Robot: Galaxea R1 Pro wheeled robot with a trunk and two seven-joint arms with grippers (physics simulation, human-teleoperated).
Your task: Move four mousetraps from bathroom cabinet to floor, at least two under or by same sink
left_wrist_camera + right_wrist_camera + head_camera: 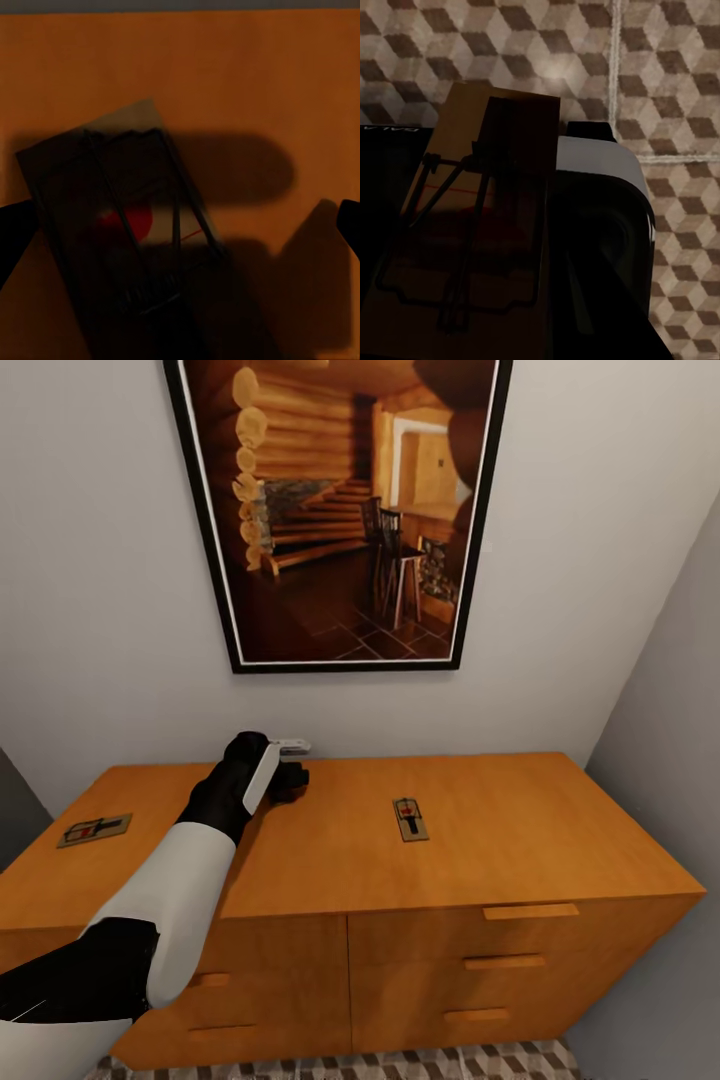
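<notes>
Head view: the left tool [290, 768] is held low over the cabinet [480, 840], spread wide around a mousetrap [124, 240] not yet pinched. Closing is called for next. A second mousetrap [472, 232] is pinched in the right tool above the bathroom floor [675, 90].

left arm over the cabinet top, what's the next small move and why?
Probably lower the left gripper straight down and close. The left wrist view shows a mousetrap lying flat on the cabinet between wide-apart fingertips, not yet gripped.
</notes>
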